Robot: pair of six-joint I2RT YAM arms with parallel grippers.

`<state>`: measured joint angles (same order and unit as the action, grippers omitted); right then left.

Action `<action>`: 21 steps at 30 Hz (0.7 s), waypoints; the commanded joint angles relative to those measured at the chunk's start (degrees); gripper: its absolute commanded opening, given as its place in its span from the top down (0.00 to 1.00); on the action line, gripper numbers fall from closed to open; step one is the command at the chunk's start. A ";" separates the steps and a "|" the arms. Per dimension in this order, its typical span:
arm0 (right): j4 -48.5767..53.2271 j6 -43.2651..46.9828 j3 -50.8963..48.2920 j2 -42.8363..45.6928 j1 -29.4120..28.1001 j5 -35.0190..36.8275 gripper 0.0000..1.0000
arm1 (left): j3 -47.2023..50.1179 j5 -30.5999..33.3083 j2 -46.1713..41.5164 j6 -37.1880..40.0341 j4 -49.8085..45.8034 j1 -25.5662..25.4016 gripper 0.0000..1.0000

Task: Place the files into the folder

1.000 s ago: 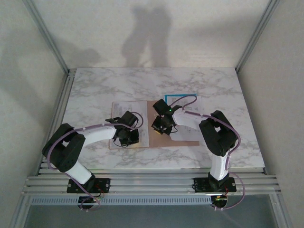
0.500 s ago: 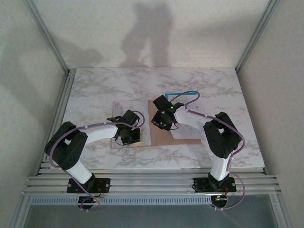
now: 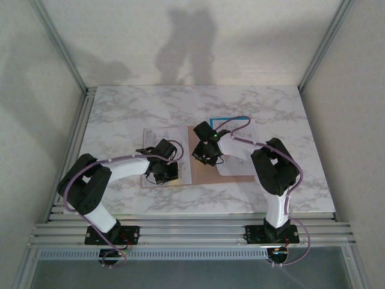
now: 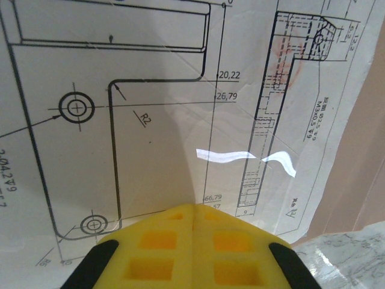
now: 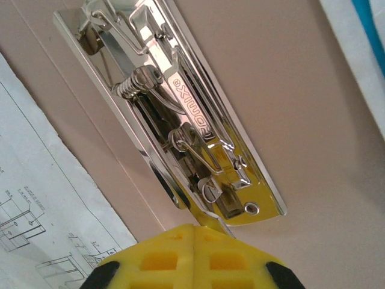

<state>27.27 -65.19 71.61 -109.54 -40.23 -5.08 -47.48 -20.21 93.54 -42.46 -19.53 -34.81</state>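
Observation:
The tan folder [image 3: 197, 175] lies open on the marble table. White printed files [image 3: 157, 139] cover its left half. More white files [image 3: 236, 160] and a cyan-blue sheet [image 3: 231, 119] lie on its right half. My left gripper [image 3: 165, 173] is shut, its yellow tips [image 4: 194, 208] resting on a sheet with a technical drawing [image 4: 150, 120]. Shut as well, my right gripper [image 3: 204, 158] hangs over the folder's spine. In the right wrist view its tips [image 5: 194, 227] sit over the end of the lever of the chrome clip [image 5: 180, 114], which is fixed to the tan card [image 5: 289, 90].
The marble table [image 3: 150, 102] has free room behind and beside the folder. Aluminium frame rails [image 3: 180, 232] run along the near edge, and posts stand at the back corners. A strip of marble [image 4: 355, 253] shows beyond the folder's edge.
The right gripper has shifted a little away from the near edge over the folder's spine, and slightly less of the cyan sheet shows. The left arm has hardly moved.

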 commanded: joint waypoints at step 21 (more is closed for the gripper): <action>-2.26 5.47 -10.73 -2.53 7.03 -1.11 1.00 | 1.96 2.29 1.14 -2.54 -1.91 -0.17 1.00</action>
<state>19.14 -61.56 65.25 -108.22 -35.90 -13.08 -47.13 -20.18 93.54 -44.16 -18.39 -34.81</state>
